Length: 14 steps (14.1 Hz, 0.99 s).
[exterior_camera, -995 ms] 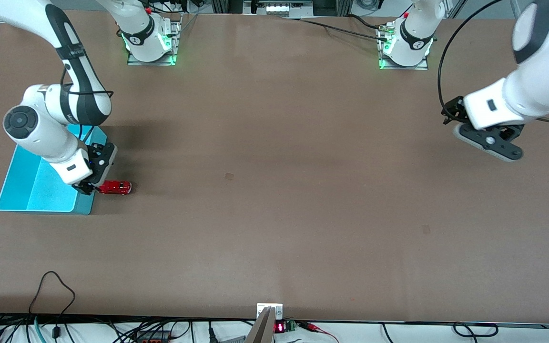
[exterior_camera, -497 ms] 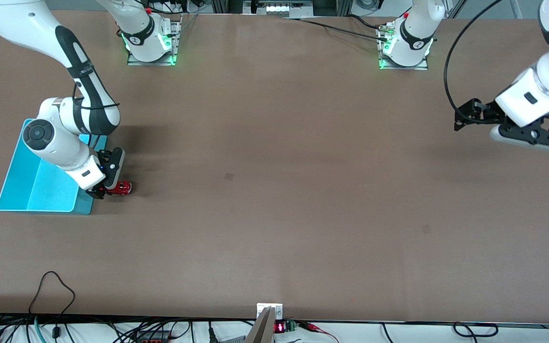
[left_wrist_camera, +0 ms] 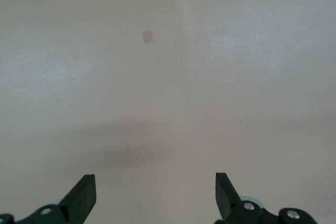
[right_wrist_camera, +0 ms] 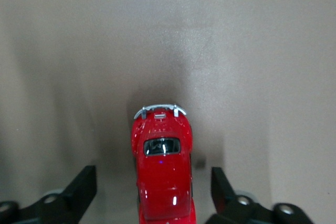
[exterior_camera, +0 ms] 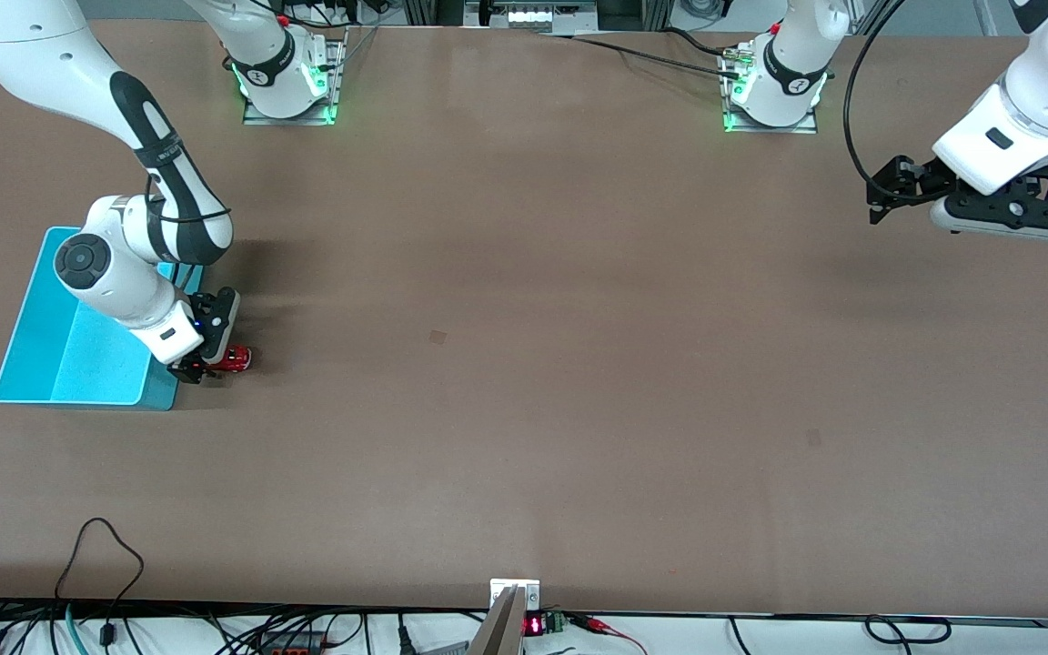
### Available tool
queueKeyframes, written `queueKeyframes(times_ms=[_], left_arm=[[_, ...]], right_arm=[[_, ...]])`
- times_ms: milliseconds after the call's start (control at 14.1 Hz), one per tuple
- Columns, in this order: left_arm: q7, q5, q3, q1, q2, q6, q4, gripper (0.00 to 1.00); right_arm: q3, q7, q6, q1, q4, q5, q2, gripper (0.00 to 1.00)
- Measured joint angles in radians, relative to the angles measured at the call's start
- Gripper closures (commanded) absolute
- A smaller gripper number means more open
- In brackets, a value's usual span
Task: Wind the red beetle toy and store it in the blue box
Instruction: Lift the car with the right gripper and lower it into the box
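The red beetle toy (exterior_camera: 233, 357) stands on the brown table beside the blue box (exterior_camera: 69, 397), close to the box's corner nearest the front camera. My right gripper (exterior_camera: 203, 367) is low at the toy and open. In the right wrist view its fingers (right_wrist_camera: 84, 182) stand either side of the toy (right_wrist_camera: 163, 182) with a gap on each side. The toy's silvery bumper points away from the wrist. My left gripper (exterior_camera: 1002, 218) is open and empty, up over the left arm's end of the table; it also shows in the left wrist view (left_wrist_camera: 155, 182).
A small square mark (exterior_camera: 438, 337) lies on the table near its middle, also in the left wrist view (left_wrist_camera: 147, 36). A black cable (exterior_camera: 105, 546) loops over the table's edge nearest the front camera. The right arm's elbow hangs over the box.
My right gripper has come down and closed in on the toy, so its fingers now straddle it. My left gripper has risen a little and turned over the left arm's end of the table.
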Motion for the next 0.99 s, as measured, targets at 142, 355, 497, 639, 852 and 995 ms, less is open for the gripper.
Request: queueKeyframes(times_ms=[142,355,497,639,852,995], left_arm=[[0.0,-0.006,0.004,0.008,0.02,0.011,0.015,0.0],[0.0,-0.007,0.004,0.008,0.041,0.013,0.034,0.0],[0.0,-0.007,0.004,0.007,0.044,0.013,0.04,0.0],[0.0,-0.007,0.004,0.007,0.044,0.013,0.041,0.0],[0.0,-0.007,0.001,0.004,0.044,0.013,0.041,0.0],[0.0,-0.007,-0.002,0.001,0.043,0.013,0.041,0.0]], right_arm=[[0.0,0.0,0.001,0.0,0.0,0.0,0.002,1.0],[0.001,0.007,0.008,0.0,0.002,0.0,-0.001,1.0],[0.008,0.066,0.011,0.002,0.004,0.001,-0.013,1.0],[0.021,0.188,-0.031,0.02,0.007,0.0,-0.05,1.0],[0.038,0.423,-0.157,0.056,0.018,0.004,-0.143,1.0],[0.048,0.55,-0.211,0.06,0.023,0.005,-0.195,1.0]])
